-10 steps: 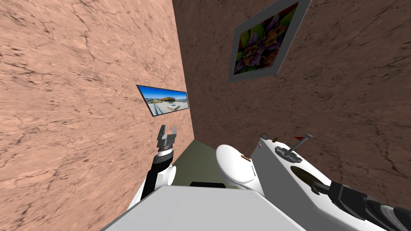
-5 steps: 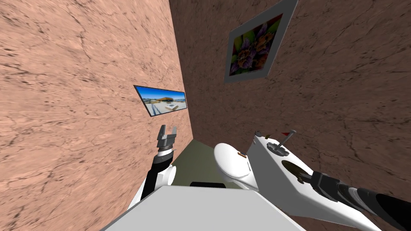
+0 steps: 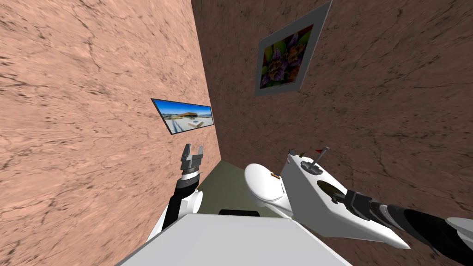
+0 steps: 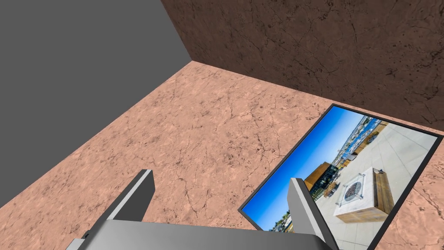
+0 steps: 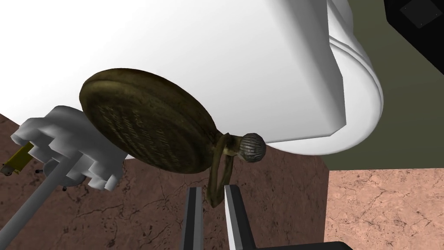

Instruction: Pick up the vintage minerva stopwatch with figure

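Pinching the stopwatch point(image 5: 147, 126) by its loop point(image 5: 215, 173), the right tool point(image 5: 211, 189) is pressed together on that ring. It sits on a white tank point(image 3: 302, 205) by the toilet point(image 3: 263, 184). Grasp looks done; lift prob. not yet begun. Left tool point(image 3: 192, 152) spread, idle near wall.

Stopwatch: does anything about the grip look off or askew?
Yes. The right tool is shut on the stopwatch only by its thin loop, not around its round case. That narrow hold may let the watch swing or slip when lifted.
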{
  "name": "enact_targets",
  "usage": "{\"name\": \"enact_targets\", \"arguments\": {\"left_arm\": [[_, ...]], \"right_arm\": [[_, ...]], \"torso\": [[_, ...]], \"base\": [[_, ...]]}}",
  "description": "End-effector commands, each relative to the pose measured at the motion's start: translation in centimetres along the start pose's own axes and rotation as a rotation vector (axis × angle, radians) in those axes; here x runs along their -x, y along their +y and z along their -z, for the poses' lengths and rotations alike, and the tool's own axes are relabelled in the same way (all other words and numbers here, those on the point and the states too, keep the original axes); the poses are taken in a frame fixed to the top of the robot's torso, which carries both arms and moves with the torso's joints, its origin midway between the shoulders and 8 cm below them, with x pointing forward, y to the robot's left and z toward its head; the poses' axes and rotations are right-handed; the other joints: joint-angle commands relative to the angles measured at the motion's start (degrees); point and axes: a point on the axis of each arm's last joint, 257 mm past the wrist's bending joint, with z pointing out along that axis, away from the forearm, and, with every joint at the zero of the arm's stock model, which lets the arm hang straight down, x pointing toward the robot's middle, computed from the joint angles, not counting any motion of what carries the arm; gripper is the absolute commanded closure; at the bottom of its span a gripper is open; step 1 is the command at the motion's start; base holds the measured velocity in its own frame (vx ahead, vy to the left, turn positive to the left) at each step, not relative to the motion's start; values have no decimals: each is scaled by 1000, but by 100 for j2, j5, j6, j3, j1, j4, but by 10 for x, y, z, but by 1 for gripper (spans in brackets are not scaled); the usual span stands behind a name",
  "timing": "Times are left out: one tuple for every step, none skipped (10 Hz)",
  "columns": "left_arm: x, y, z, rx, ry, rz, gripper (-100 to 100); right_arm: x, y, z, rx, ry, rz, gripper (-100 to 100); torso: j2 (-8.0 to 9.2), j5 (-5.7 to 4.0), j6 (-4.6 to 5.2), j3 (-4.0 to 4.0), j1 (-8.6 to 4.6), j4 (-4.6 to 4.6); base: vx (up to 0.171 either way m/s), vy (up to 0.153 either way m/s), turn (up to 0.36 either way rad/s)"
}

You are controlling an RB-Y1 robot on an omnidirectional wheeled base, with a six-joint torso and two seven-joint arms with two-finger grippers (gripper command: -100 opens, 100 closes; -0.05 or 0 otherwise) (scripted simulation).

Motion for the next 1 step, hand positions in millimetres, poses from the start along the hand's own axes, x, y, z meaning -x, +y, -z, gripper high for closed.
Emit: {"name": "enact_targets", "arguments": {"left_arm": [[0,0,0,0,0,0,0]], "right_arm": [[0,0,0,0,0,0,0]], "torso": [[0,0,0,0,0,0]], "base": [[0,0,0]]}}
